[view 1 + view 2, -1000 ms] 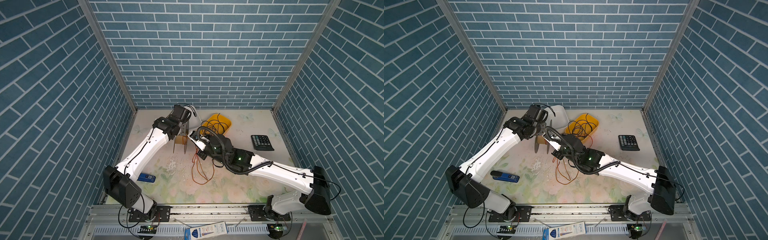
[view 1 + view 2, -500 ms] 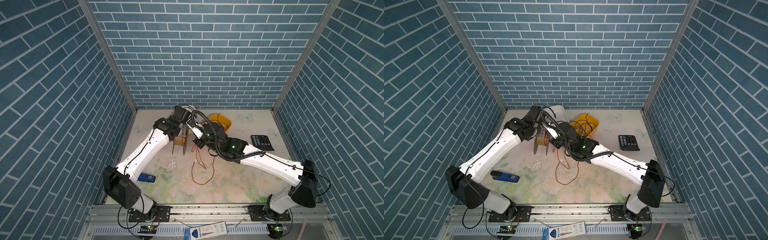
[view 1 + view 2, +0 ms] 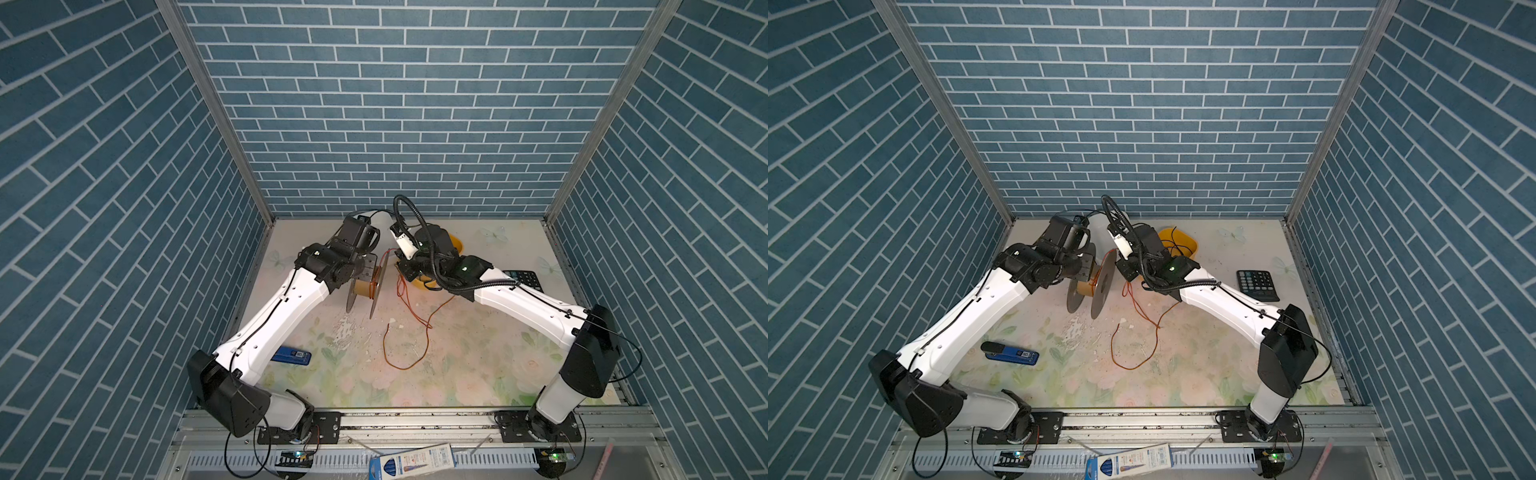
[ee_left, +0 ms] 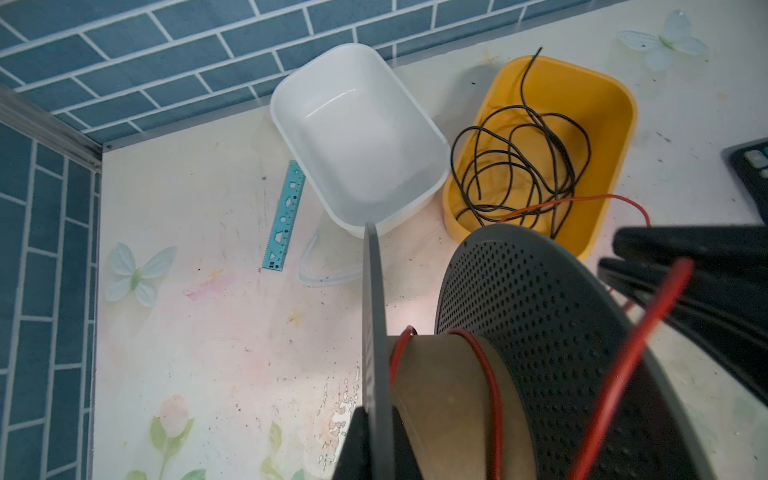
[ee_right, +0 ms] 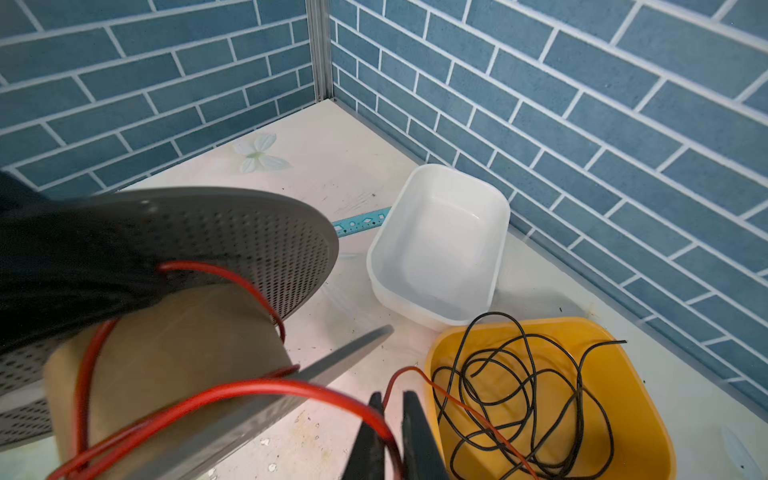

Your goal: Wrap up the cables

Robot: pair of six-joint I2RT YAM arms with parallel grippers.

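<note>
The cable (image 3: 385, 349) is a thin orange-red wire. It lies in a loose loop on the floral table in both top views, and its other end (image 3: 1131, 369) rises to a grey two-flange spool (image 3: 365, 289) with a brown core (image 3: 1086, 286). My left gripper (image 4: 376, 415) is shut on the thin edge of one spool flange and holds the spool on edge above the table. A couple of turns of cable (image 4: 492, 382) lie on the core. My right gripper (image 5: 392, 399) is just right of the spool (image 5: 232, 245), shut on the cable (image 5: 266, 384), which runs in a slack curve from the core.
A white tub (image 4: 357, 137) and a yellow tub (image 4: 615, 124) holding a black wire tangle (image 4: 519, 166) stand at the back wall behind the spool. A blue ruler (image 4: 284, 216) lies beside the white tub. A calculator (image 3: 1257, 284) is at right, a blue stapler (image 3: 1009, 353) at front left.
My right gripper has moved farther back on the right side of the spool. The loose loop on the table has shortened. The left arm moved too, tilting the spool.
</note>
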